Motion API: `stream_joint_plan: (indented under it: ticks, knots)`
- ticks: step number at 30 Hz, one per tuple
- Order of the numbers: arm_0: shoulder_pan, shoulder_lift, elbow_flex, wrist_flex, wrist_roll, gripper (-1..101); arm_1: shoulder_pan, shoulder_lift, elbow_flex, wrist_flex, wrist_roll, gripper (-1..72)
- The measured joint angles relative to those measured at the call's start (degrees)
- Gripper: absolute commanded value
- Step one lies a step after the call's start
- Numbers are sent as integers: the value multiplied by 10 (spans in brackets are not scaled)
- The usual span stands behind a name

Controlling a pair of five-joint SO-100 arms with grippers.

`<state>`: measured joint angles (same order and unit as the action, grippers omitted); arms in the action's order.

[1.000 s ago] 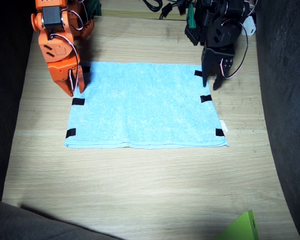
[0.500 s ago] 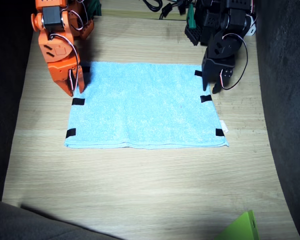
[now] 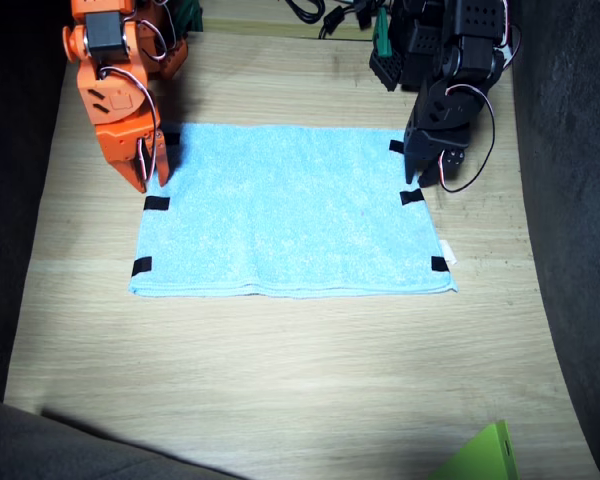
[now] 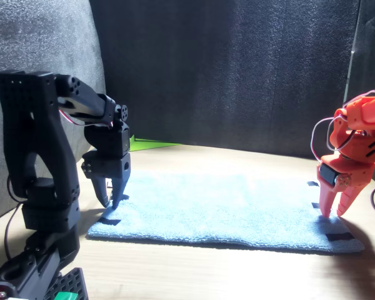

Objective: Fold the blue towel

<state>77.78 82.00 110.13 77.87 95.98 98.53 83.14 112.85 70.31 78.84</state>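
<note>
The blue towel (image 3: 290,210) lies flat and spread out on the wooden table (image 3: 280,380), with black tape patches along both short edges and a tiny white tag at one corner. It also shows in the front view as the blue towel (image 4: 225,209). My left gripper (image 3: 426,180), black, hangs open just above the towel's short edge between two tape patches, holding nothing; the front view shows the left gripper (image 4: 110,199) pointing down. My right gripper (image 3: 151,180), orange, stands open at the opposite short edge, tips at the cloth, and appears as the right gripper (image 4: 335,212) in the front view.
A lime-green object (image 3: 480,455) pokes in at the table's near corner. Cables and a black and green part (image 3: 384,52) lie behind the left arm's base. Dark foam walls (image 4: 237,69) enclose the table.
The left gripper has shifted a little along the towel's short edge towards the middle tape patch, its wrist turning. The right arm and the towel have not moved.
</note>
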Motion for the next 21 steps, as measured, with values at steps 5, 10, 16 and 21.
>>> stream_joint_plan:
  ticks: [5, 10, 16, 21]
  knots:
    - [0, 4, 2, 1, 5, -1, 7, -2, 3, -2, -7, 0]
    - [-1, 10, 8, -4, 3, -2, 5, -2, 3, -3, -7, 0]
    - [-1, 15, 16, -9, 3, -2, 7, 0, 4, -4, -4, 0]
    - [-1, 18, 15, -4, 3, -2, 17, 19, 10, 18, -12, 0]
